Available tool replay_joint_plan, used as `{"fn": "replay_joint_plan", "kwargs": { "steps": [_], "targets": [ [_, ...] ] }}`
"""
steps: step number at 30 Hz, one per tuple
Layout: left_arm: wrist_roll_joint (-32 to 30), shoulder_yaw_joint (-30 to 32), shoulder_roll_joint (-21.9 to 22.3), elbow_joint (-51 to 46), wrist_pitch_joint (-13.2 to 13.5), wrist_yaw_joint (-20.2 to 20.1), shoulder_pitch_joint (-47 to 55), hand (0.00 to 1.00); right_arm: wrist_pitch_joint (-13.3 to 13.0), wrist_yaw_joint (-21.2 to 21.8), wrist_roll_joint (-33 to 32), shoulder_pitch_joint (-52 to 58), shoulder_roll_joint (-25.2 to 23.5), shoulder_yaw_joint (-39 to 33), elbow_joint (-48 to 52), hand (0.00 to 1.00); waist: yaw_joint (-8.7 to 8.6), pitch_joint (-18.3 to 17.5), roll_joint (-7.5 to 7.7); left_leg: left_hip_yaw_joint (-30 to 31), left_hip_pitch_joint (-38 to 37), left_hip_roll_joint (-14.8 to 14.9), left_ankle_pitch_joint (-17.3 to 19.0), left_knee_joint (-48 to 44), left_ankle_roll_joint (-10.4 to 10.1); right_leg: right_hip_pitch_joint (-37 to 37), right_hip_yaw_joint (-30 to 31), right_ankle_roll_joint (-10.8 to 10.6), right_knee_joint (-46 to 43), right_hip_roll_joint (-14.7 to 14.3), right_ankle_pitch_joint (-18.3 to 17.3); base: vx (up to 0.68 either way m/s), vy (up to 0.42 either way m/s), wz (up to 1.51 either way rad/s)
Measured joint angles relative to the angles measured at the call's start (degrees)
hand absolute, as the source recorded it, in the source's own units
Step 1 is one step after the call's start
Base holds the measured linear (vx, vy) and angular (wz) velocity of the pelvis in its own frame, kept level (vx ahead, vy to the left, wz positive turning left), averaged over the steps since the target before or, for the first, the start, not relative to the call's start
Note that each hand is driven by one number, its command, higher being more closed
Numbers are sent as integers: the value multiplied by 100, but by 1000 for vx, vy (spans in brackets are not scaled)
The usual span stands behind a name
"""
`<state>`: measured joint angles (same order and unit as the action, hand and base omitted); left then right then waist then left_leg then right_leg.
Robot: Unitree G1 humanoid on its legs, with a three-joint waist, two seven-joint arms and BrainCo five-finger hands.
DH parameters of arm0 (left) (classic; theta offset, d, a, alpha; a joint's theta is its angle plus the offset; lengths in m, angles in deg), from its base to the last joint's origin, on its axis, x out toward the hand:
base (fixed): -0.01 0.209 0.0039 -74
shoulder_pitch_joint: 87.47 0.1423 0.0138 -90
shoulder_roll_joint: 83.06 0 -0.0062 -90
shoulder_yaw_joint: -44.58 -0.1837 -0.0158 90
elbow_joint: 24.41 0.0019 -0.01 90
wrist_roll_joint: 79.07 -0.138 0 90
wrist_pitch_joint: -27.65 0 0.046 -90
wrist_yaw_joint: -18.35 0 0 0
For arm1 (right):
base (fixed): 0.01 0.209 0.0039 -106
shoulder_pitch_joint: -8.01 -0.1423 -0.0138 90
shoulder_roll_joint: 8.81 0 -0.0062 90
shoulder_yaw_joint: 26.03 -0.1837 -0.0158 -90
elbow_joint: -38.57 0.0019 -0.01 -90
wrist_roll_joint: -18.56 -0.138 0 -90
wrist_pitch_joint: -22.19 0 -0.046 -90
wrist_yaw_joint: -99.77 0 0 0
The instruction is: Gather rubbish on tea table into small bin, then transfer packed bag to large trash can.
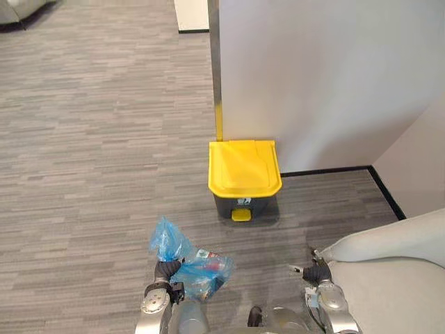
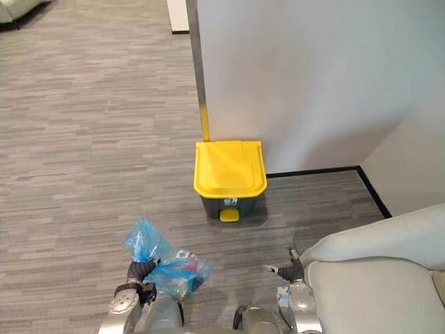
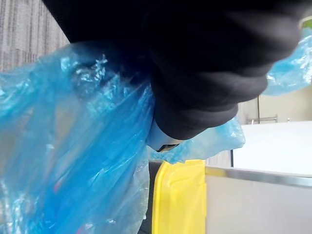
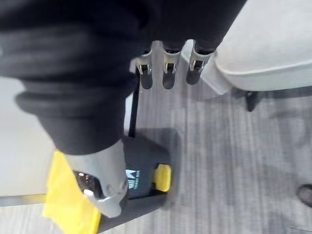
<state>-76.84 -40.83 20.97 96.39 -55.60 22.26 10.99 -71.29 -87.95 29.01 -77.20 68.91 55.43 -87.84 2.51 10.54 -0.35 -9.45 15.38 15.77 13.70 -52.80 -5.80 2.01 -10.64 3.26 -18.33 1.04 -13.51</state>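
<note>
A blue plastic bag (image 1: 200, 273) packed with rubbish hangs just above the floor, its knotted top (image 1: 167, 240) sticking up. My left hand (image 1: 167, 270) is shut on the bag's neck; in the left wrist view the bag (image 3: 73, 156) bulges beside the hand's dark cover (image 3: 204, 73). Ahead stands the large trash can (image 1: 245, 170), grey with a closed yellow lid and a yellow pedal (image 1: 241, 215). My right hand (image 1: 314, 273) hovers low on the right, holding nothing, with its fingers (image 4: 168, 73) straight. The can (image 4: 141, 175) also shows below that hand.
A white wall (image 1: 313, 69) with a metal corner post (image 1: 215, 56) rises right behind the can. A light grey sofa (image 1: 396, 271) sits close on the right by my right hand. Grey carpet (image 1: 83, 139) stretches to the left.
</note>
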Motion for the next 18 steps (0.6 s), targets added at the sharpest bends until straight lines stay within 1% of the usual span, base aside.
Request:
{"fn": "replay_joint_plan", "kwargs": {
  "steps": [1, 2, 3, 4, 5, 6, 7, 8, 10, 11, 12, 13, 14, 15, 16, 17, 18],
  "targets": [
    [1, 9, -2, -4, 2, -1, 3, 100, 4, -4, -40, -10, 1, -2, 0, 0, 60, -8, -2, -84, 81, -54, 50, 457, 87, -106, 58, -40, 93, 7, -3, 288, 162, -28],
    [1, 12, -25, -3, 2, -1, -2, 100, 9, -12, -84, 6, -6, -20, -11, 0, 98, -7, -11, -119, 120, -202, 53, 1250, 111, -203, 111, -145, 160, 55, -13, 331, 229, -22],
    [1, 17, -26, 1, 0, 0, -11, 100, 11, -13, -85, 1, -22, -86, -41, 0, 129, -19, -26, -148, 104, -324, -4, 1921, 79, -228, 146, -301, 143, 114, -21, 305, 222, -15],
    [2, 12, -6, 8, 6, -1, -9, 100, 12, -16, -86, 5, -7, -172, -61, 0, 136, -64, -120, -114, 13, -451, -546, 2797, 122, -255, 180, -447, 124, 118, -99, 301, 244, -20],
    [2, 26, -52, 109, 4, 6, -51, 100, 23, -44, -86, -73, -54, -224, -265, 0, 150, -52, 36, -228, -148, -600, -814, 2989, 332, -282, 327, -538, 139, 217, -143, 303, 198, -4],
    [2, 29, -121, 198, 2, 10, -54, 100, 41, -68, -86, -92, -68, -227, -352, 0, 143, -114, 192, -285, -229, -805, -856, 3171, 376, -332, 476, -612, 395, 342, -93, 302, 186, 0],
    [2, 29, -176, 219, 2, 9, -87, 100, 41, -94, -86, -100, -63, -252, -353, 0, 137, -122, 236, -326, -223, -858, -820, 3166, 434, -386, 536, -669, 534, 404, -61, 288, 148, 1],
    [2, 58, -184, 265, -1, 14, -102, 100, 47, -102, -84, -143, -49, -278, -403, 0, 148, -131, 259, -403, -223, -915, -742, 3059, 550, -475, 652, -725, 690, 459, -17, 262, 151, -23],
    [2, 60, -199, 353, -8, 21, -73, 100, 46, -99, -76, -274, -47, -263, -410, 0, 150, -134, 261, -535, -364, -1031, -699, 3033, 614, -525, 841, -778, 671, 605, 18, 222, 125, -42],
    [2, 58, -236, 354, -8, 21, -38, 100, 28, -96, -68, -368, -39, -245, -493, 0, 157, -141, 217, -568, -562, -1083, -584, 3128, 628, -469, 1013, -803, 428, 650, 24, 168, 88, -52],
    [2, 56, -254, 359, -8, 23, 2, 100, 29, -94, -63, -402, -32, -228, -543, 0, 159, -140, 169, -573, -726, -1099, -471, 3258, 595, -348, 1079, -867, 105, 640, -10, 156, 85, -54],
    [2, 52, -273, 360, -7, 24, 33, 100, 30, -93, -58, -418, -32, -218, -558, 0, 155, -147, 152, -573, -824, -1104, -391, 3393, 587, -208, 1104, -990, -220, 644, -47, 80, 48, -43],
    [2, 39, -319, 373, -9, 25, 64, 100, 30, -90, -48, -451, -45, -204, -565, 0, 151, -141, 192, -649, -962, -1156, -377, 3566, 578, 116, 1136, -1152, -938, 721, -68, 46, 32, -31],
    [2, 5, -339, 406, -9, 26, 73, 100, 34, -91, -33, -434, -42, -205, -578, 0, 149, -137, 199, -676, -1054, -1188, -372, 3666, 581, 282, 1130, -1237, -1295, 759, -21, 41, 28, -23],
    [2, -46, -373, 450, -12, 29, 96, 100, 49, -91, 1, -399, -36, -206, -594, 0, 110, -137, 200, -691, -1225, -1238, -364, 3812, 598, 601, 1075, -1486, -1939, 844, 178, 79, 44, -9],
    [2, -72, -385, 453, -17, 30, 124, 100, 67, -89, 36, -356, -38, -194, -594, 0, 99, -135, 186, -691, -1359, -1232, -317, 3880, 665, 781, 1062, -1426, -2378, 858, 256, 152, 41, -2],
    [2, -115, -387, 456, -19, 44, 138, 100, 71, -86, 59, -288, -52, -160, -593, 0, 56, -129, 159, -671, -1461, -1231, -274, 3892, 661, 928, 1039, -1195, -2556, 847, 59, 167, 16, 4]
  ]
}}
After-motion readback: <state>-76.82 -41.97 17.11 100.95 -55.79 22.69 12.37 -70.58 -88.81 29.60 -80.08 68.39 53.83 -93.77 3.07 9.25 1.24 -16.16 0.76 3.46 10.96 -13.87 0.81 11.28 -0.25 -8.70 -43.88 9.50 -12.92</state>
